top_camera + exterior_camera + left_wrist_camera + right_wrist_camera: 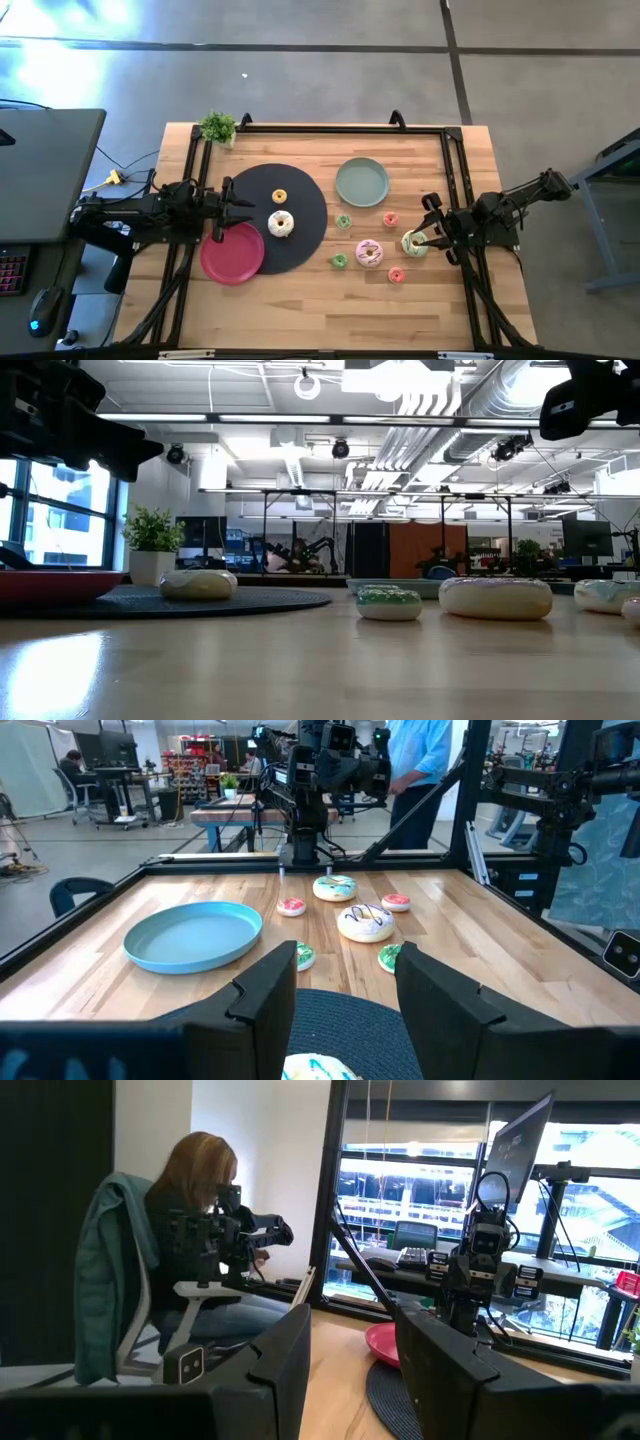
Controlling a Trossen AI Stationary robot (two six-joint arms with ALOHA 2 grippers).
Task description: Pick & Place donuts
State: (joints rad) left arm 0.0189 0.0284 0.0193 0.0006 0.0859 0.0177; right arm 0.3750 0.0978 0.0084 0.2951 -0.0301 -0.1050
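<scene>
High view, surface: wooden table [300, 300] w/ black frame; black round mat [290, 215] left of centre, red plate [232, 253] overlapping its lower-left edge, sage-green plate [362, 182] just right of mat. Small potted plant [218, 127] at top-left corner.
High view, donuts: white-iced donut [281, 224] and tiny orange donut [279, 196] on mat. Pink-iced donut [369, 253] on bare wood; tiny green donuts [343, 222] and [339, 261], tiny red-pink donuts [390, 219] and [396, 275] around it. Pale-green donut [414, 243] farthest right.
High view, arms: left gripper [236, 205] at mat's left edge, over red plate's top, fingers apart, nothing between. Right gripper [430, 238] at the pale-green donut; can't tell if it grips.
Low view, room: open lab, ceiling ducts, windows at left. White-iced donut [199, 584] on mat, tiny green donut [389, 603] and pink-iced donut [495, 598] on wood; arms dark overhead.
Left wrist view: fingers [272, 988] part open, empty, over mat; plate [193, 934] and donuts beyond, right arm [310, 780] at far edge, person in blue shirt [420, 755] behind.
Right wrist view: fingers [285, 1355] apart, tips in frame; seated person [195, 1230] at a desk, windows, left arm [480, 1270] opposite.
</scene>
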